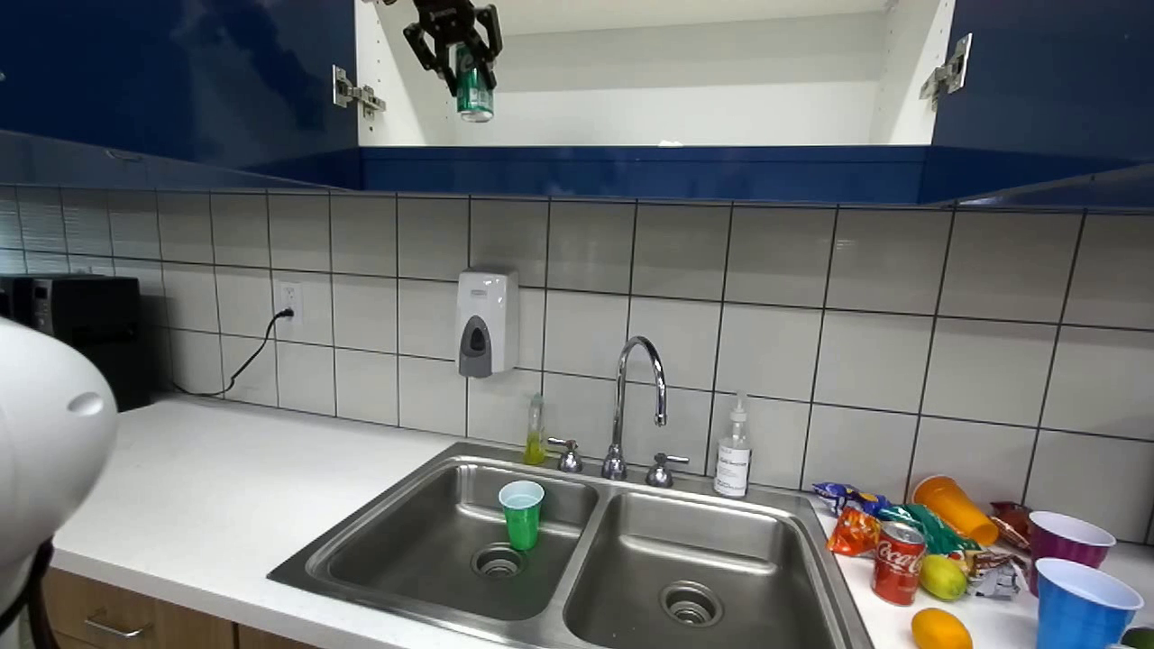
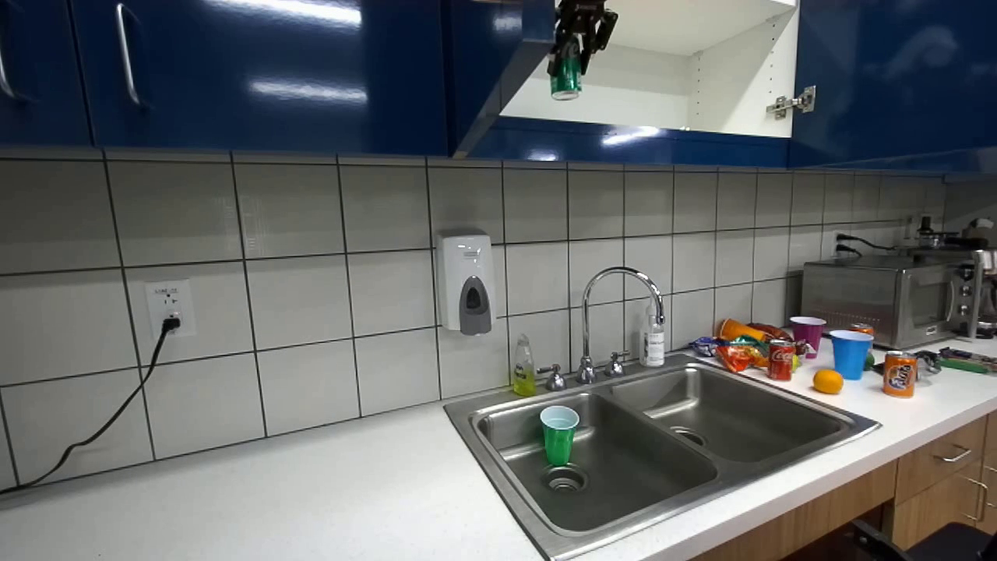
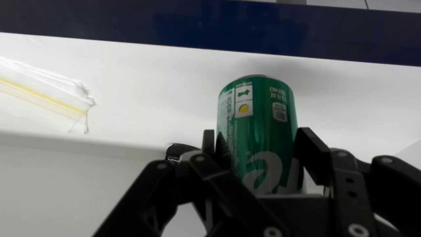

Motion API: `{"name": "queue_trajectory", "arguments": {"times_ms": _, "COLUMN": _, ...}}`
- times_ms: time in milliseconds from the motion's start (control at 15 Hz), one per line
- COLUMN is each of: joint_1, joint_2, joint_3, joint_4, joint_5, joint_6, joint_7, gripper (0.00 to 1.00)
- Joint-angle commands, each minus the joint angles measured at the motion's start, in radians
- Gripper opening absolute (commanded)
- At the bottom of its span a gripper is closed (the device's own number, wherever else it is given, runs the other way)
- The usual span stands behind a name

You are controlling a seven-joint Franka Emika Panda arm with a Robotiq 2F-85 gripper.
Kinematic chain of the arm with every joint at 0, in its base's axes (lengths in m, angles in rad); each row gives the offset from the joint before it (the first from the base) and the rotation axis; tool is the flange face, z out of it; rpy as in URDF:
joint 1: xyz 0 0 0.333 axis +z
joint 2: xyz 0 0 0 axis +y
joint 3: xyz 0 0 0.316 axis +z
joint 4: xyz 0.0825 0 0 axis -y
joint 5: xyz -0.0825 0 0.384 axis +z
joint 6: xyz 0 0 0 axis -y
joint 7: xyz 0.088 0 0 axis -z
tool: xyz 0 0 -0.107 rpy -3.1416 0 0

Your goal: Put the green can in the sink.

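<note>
End effector (image 3: 258,148): gripping the green soda can (image 3: 261,108) across its body, one finger bearing on each side. In both exterior views the can hangs close to upright, silver end down, at the open wall cabinet (image 1: 703,54); whether it is just inside or in front of the opening cannot be told. The double-basin stainless-steel sink (image 1: 397,550) lies well below. Judged status: can secured, lowering and release outstanding.

Hazards noted:

1. Blue lower rail (image 1: 631,171) of the cabinet. Descending before the can is clear could knock its lower end and twist it in the grip.

2. Open cabinet door (image 2: 483,62), near the end effector. A sideways swing could strike it.

3. Wall-mounted soap dispenser (image 1: 487,323) and curved chrome faucet (image 1: 620,406). A path too close to the wall could hit either.

4. Green plastic cup (image 1: 522,518), standing by the drain (image 1: 499,561) in the basin nearer the dish-soap bottle (image 1: 535,437). Releasing from height there would probably topple it and bounce the can.

5. Can wall: likely smooth and thin, so prone to slip under light pressure and dent under heavy.

6. Release wide of the rim could send the can rolling across the white tabletop (image 1: 225,487).
</note>
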Motion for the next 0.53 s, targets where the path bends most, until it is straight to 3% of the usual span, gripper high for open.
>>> {"name": "queue_trajectory", "arguments": {"times_ms": 0, "joint_1": 0.0, "joint_2": -0.101, "joint_3": 0.008, "joint_4": -0.103, "joint_5": -0.015, "joint_6": -0.005, "joint_7": 0.035, "gripper": 0.39}}
{"name": "queue_trajectory", "arguments": {"times_ms": 467, "joint_1": -0.021, "joint_2": -0.253, "joint_3": 0.035, "joint_4": -0.265, "joint_5": -0.002, "joint_6": -0.006, "joint_7": 0.027, "gripper": 0.39}}
